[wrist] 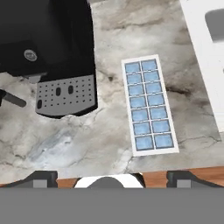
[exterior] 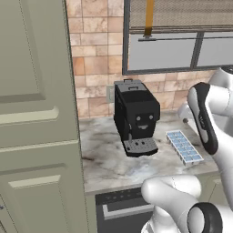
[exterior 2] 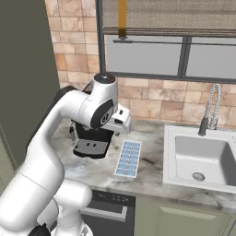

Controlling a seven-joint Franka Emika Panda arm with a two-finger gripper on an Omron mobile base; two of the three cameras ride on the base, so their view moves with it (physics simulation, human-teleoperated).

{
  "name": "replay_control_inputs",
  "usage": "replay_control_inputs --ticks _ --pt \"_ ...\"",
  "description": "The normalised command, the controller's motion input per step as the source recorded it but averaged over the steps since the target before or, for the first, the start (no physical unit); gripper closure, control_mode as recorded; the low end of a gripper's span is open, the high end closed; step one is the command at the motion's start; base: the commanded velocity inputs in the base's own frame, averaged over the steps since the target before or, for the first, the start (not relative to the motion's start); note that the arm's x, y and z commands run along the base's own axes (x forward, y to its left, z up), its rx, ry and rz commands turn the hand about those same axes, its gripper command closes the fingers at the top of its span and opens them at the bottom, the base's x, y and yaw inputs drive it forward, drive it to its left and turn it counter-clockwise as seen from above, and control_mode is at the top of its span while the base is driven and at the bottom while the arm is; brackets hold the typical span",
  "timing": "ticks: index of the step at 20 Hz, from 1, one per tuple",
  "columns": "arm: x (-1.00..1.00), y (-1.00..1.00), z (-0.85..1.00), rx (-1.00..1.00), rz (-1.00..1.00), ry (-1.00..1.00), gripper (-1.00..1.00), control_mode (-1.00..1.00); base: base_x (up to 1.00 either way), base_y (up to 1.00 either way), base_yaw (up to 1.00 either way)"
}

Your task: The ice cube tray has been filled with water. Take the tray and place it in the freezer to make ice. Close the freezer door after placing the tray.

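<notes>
Plainly, the reach for the ice cube tray (wrist: 149, 105) was the step in hand, and nothing had been grasped. The tray lay flat on the marble bench (wrist: 78, 140), right of centre in the hand view, its long side running almost top to bottom of that frame. The water (wrist: 153, 100) showed as pale blue squares in two columns of cells. The coffee machine (wrist: 48, 52) stood at the upper left of that view, near the tray but apart from it, with its perforated drip grille facing the lower edge. The white sink (wrist: 205, 57) ran down the right edge.

In the right base view the tray (exterior 2: 128, 158) lay at centre frame, between the coffee machine (exterior 2: 90, 140) and the sink (exterior 2: 203, 156), near the bench's front edge. In the left base view it sat at the right (exterior: 184, 147), just right of the machine (exterior: 135, 116).

The hand (wrist: 112, 177) hung above the bench, well clear of the tray. Its two dark tips stood wide apart at the bottom of the hand view, so it was released and held nothing.

By my judgement, the next move called for bringing the hand over the tray, lining the fingers across its narrow width, and descending level, since any tilt on lifting would likely spill the water.
</notes>
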Motion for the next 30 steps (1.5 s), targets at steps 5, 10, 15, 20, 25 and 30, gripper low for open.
replay_control_inputs --ticks 5,10,15,20,25,30 --pt "-0.11 -0.43 -0.18 0.04 -0.26 0.00 -1.00 -1.00 0.00 0.00 0.00" --pt "0.00 -0.50 -0.15 0.21 -0.18 0.00 -1.00 -1.00 0.00 0.00 0.00" --pt "0.00 -0.53 -0.24 0.27 -0.06 0.00 -1.00 -1.00 0.00 0.00 0.00" --pt "0.00 -0.35 -0.48 0.21 -0.07 0.00 -1.00 -1.00 0.00 0.00 0.00" --pt "0.00 -0.15 -0.49 0.17 -0.07 0.00 -1.00 -1.00 0.00 0.00 0.00" --pt "0.03 -0.02 -0.47 0.14 -0.06 0.00 -1.00 -1.00 0.00 0.00 0.00"
